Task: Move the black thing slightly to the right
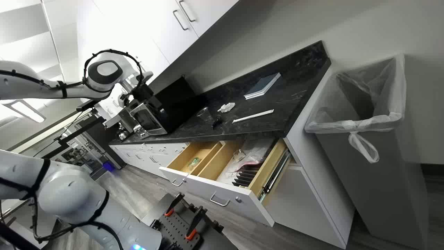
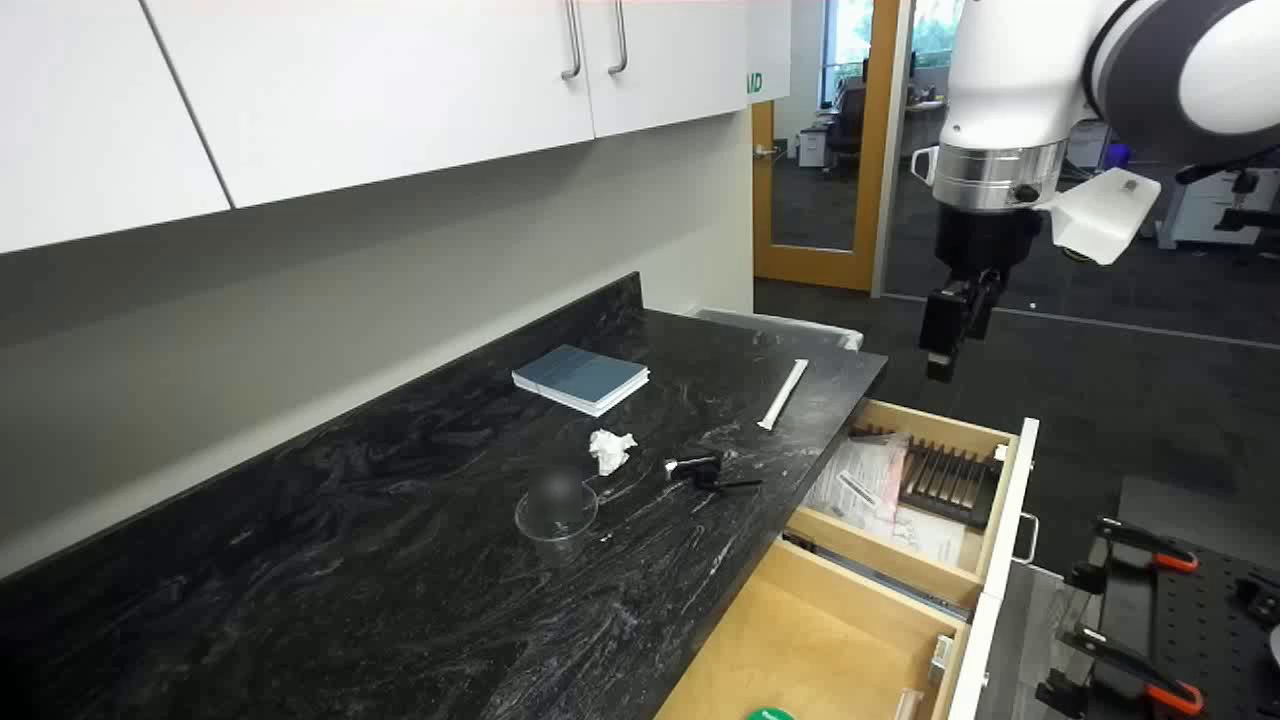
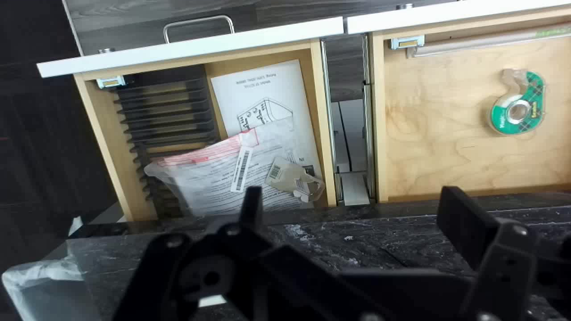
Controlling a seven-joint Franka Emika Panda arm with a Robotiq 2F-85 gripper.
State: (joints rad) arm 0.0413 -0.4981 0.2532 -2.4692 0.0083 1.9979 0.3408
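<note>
The black thing (image 2: 705, 470) is a small item with a thin stick-like part, lying on the dark countertop (image 2: 400, 560). It also shows near the counter's front edge in an exterior view (image 1: 217, 122). In the wrist view a thin dark line (image 3: 392, 257) on the counter may be its stick part; the rest is hidden behind the gripper. My gripper (image 3: 352, 194) is open, with its fingers wide apart and nothing between them. It hangs in the air well above the counter, apart from the black thing, and shows in both exterior views (image 2: 948, 345) (image 1: 160, 107).
A clear cup (image 2: 557, 510), crumpled white paper (image 2: 611, 451), a blue book (image 2: 580, 378) and a white wrapped stick (image 2: 784, 394) lie on the counter. Two open drawers (image 3: 192, 42) (image 3: 455, 20) jut out below its edge. Cabinets (image 2: 380, 90) hang above. A bin (image 1: 374, 146) stands beside the counter.
</note>
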